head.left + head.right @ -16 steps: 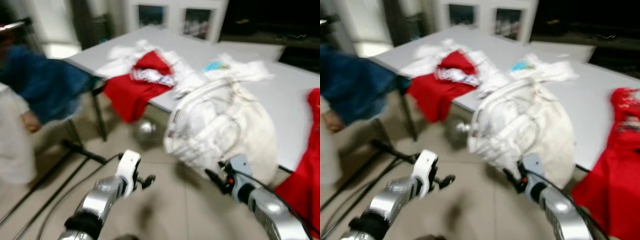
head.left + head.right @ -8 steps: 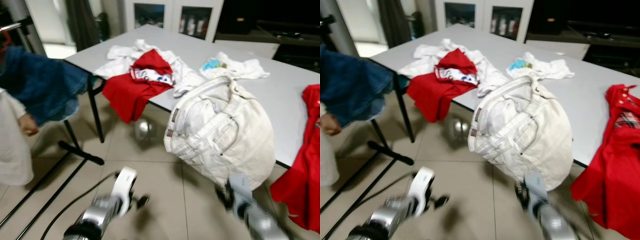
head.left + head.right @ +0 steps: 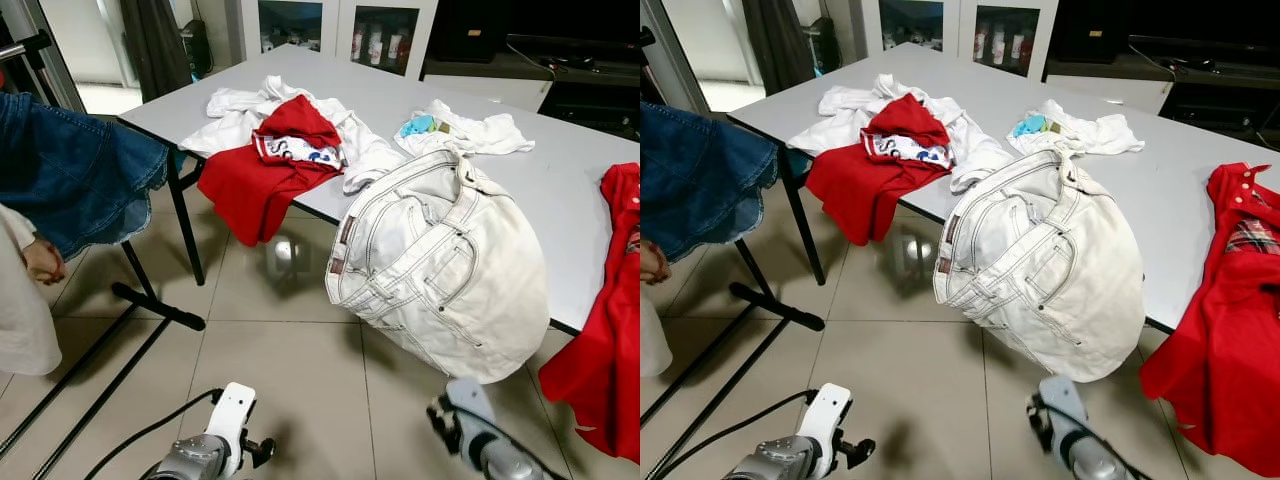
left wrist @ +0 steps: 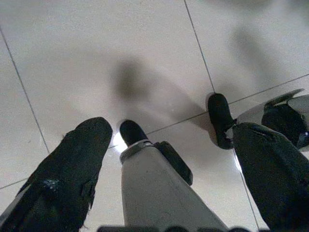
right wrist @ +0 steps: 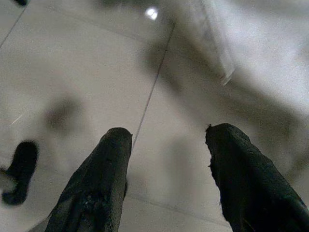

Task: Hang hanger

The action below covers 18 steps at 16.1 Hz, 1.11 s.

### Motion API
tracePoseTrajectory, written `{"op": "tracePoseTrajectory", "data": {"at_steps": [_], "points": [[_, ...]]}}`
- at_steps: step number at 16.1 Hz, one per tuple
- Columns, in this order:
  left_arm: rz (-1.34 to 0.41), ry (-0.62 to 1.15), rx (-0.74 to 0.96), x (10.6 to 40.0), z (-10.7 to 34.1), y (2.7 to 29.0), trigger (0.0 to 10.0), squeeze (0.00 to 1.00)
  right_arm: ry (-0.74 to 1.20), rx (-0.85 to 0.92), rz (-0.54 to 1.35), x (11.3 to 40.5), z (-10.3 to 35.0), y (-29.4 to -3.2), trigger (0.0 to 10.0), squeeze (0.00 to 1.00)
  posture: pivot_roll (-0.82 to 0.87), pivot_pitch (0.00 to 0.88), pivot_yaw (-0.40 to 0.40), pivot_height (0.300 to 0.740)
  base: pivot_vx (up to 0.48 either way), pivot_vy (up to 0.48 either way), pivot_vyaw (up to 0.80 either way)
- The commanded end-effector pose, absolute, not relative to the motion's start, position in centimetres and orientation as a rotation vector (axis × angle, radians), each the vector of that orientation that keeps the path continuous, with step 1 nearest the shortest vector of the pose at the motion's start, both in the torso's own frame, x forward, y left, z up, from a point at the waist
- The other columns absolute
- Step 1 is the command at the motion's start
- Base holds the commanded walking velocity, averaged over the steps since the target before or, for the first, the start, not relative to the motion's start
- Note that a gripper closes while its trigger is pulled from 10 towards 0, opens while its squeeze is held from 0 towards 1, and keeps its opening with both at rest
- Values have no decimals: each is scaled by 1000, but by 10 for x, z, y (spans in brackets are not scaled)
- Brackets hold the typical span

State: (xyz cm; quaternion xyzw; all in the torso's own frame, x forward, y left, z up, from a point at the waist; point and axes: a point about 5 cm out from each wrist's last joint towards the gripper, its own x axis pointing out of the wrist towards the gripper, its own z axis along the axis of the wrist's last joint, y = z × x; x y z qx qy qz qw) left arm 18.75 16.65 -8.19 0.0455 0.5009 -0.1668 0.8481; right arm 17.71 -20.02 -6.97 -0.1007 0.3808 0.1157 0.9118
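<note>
Currently, your inventory reads as follows.

Left tool (image 4: 164,140): hanging low over the tiled floor (image 3: 290,370), its two black fingers (image 4: 72,164) spread apart with nothing between them. In the head view you see its arm at the bottom edge with a black cable trailing off to the left.

Right tool (image 5: 166,145): likewise low over the floor, fingers parted and empty, pale fabric showing at the far edge of its wrist view.

Bench (image 3: 560,200): grey top, black legs, running across the upper part of your head view.

White denim garment (image 3: 440,265): draped over the near edge of the bench and hanging toward the floor, just ahead of the right arm.

Red shirt (image 3: 265,175): lying on the bench's left part and spilling over its near edge, on top of a crumpled white garment (image 3: 235,105).

White cloth (image 3: 470,130): further back on the bench, with a small blue item (image 3: 418,125) on it.

Red garment (image 3: 1230,330): hanging off the bench's right end.

Blue denim garment (image 3: 70,165): hanging at far left, above a black rack base (image 3: 155,305) on the floor; a white garment (image 3: 25,320) hangs below it.

Hanger: you cannot make one out clearly in these views.
</note>
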Motion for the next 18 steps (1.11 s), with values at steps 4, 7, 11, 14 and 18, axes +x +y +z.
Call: {"op": "tracePoseTrajectory", "data": {"at_steps": [4,7,11,14,18], "points": [[-305,1052,107,188,-83,163,10000,0,866,-245,252,174,-78,-201,10000,0,-106,0,-6,740,0,0,0],[-303,1071,151,182,-86,165,10000,0,878,-188,287,179,-78,-192,10000,0,-110,0,0,740,0,0,0],[-301,1083,181,181,-87,168,10000,0,949,-94,301,175,-82,-191,10000,0,-129,0,11,740,0,0,0],[-311,1082,204,183,-86,169,10000,0,963,-34,288,168,-82,-204,10000,0,-147,0,23,740,0,0,0],[-322,1077,228,187,-84,170,10000,0,974,-9,270,169,-80,-214,10000,0,-168,0,32,740,0,0,0]]}}
